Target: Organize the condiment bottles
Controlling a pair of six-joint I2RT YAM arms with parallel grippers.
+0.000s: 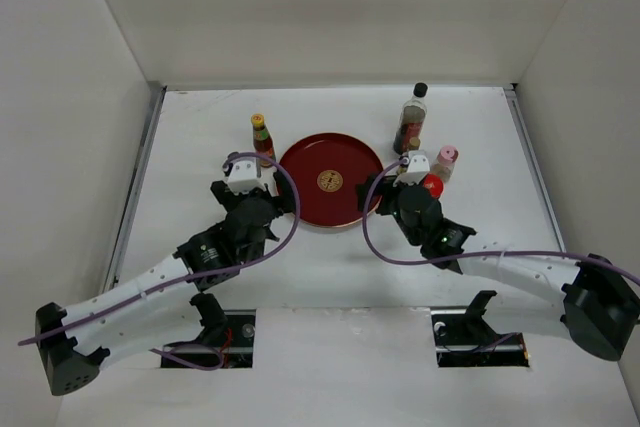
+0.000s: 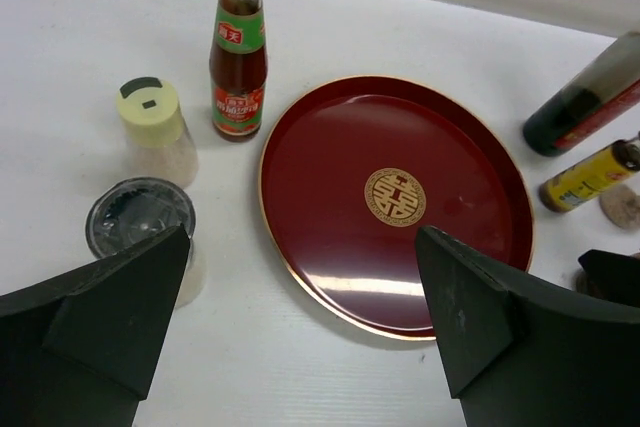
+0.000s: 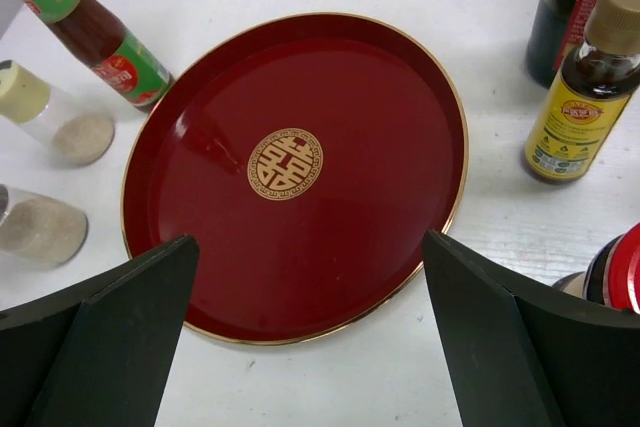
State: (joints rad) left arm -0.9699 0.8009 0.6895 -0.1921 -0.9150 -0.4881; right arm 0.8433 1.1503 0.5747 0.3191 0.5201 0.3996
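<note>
left gripper [image 2: 300, 252]: jaws spread wide, gripping nothing. Poised at the left rim of the tray, looking across it.
right gripper [image 3: 308, 245]: jaws also wide apart, nothing held. Poised at the tray's right rim, opposite the left gripper.
red tray [image 1: 310, 162]: round, gold rim, gold emblem at centre. Sits mid-table [image 1: 330, 267] between the two grippers.
yellow-capped red sauce bottle [image 1: 262, 139]: upright on the table, just beside the tray's far-left rim. Green neck band, red label.
cream-capped shaker [image 2: 155, 132]: upright, left of the tray, on the near side of the sauce bottle. Pale powder inside. Covered by the left arm in the top view.
grey-capped jar [image 2: 140, 219]: just beside the shaker, nearer still. Clear body, pale contents. Its lower part is cut off by the left gripper's left finger.
tall dark bottle [image 1: 412, 119]: black cap, upright, beyond the tray's far-right rim.
yellow-labelled bottle [image 3: 580, 97]: dark liquid, tan cap, upright. Just beside the tall dark bottle on its near side, right of the tray.
red-lidded jar [image 1: 432, 185]: right of the tray, close against the right wrist. In the right wrist view much of the lid and some of the jar show above the finger.
pink-capped jar [image 1: 447, 160]: just beyond the red-lidded jar, farthest right.
grouping: three bottles left of the tray, four right of it, all standing on the table.
</note>
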